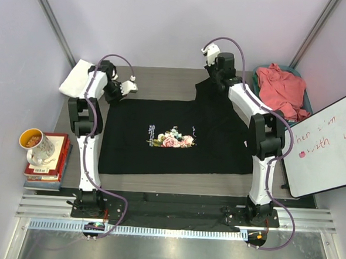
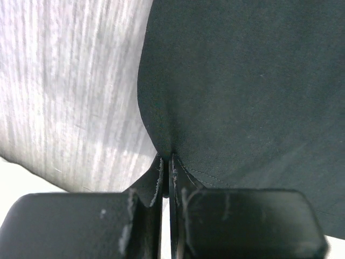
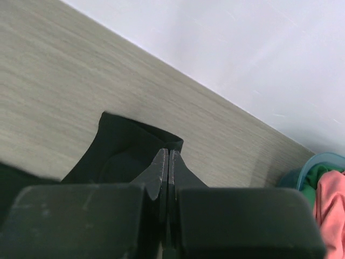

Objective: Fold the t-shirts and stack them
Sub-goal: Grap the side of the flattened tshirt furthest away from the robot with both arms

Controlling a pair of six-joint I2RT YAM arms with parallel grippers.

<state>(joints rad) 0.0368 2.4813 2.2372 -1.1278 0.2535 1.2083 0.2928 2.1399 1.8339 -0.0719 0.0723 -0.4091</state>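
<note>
Grey wood-grain table (image 1: 164,83): flat surface, far side meeting pale wall (image 1: 185,24). Left edge: stack of books (image 1: 61,158), red cover uppermost, carrying white patterned mug (image 1: 38,146) with orange-yellow interior. Far right corner: teal bin (image 1: 308,101); same bin (image 3: 321,159) at lower right of right wrist view. Right side: whiteboard (image 1: 328,145), set askew, red handwriting, red dot near left edge. Near edge: aluminium rail (image 1: 174,210), slotted strip (image 1: 172,231), metal sheet (image 1: 171,254). Slanted metal posts, left (image 1: 50,19) and right (image 1: 313,32), against wall.
</note>
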